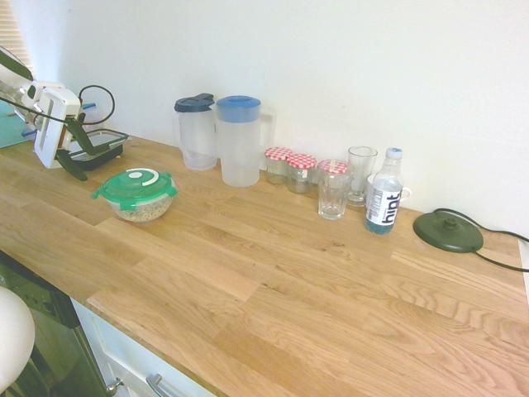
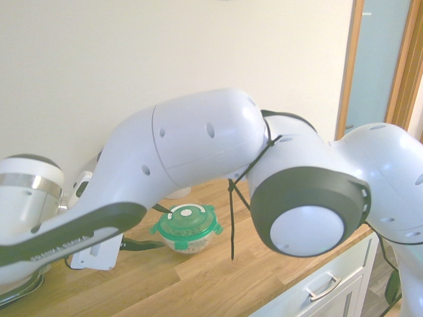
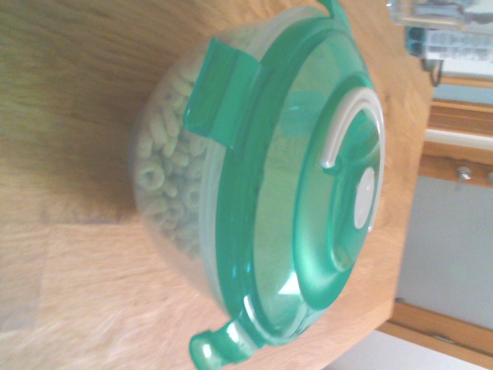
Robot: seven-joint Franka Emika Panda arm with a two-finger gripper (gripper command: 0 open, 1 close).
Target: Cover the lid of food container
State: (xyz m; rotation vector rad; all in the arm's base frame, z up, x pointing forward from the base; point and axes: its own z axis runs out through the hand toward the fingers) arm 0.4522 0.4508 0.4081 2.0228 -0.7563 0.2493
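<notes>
From here, the robot's own arm hides most of the jugs and jars in the second exterior view, and the wrist view crops one edge of the lid's clips. My pincer (image 1: 80, 152) stands open and empty, its dark fingers parted. The translucent green plastic lid (image 1: 136, 188), with its white ring, covers the round clear bowl (image 1: 145, 212), where beige cereal loops show through. Both sit on the wood-grain countertop (image 1: 273, 289), near the pincer and apart from it.
</notes>
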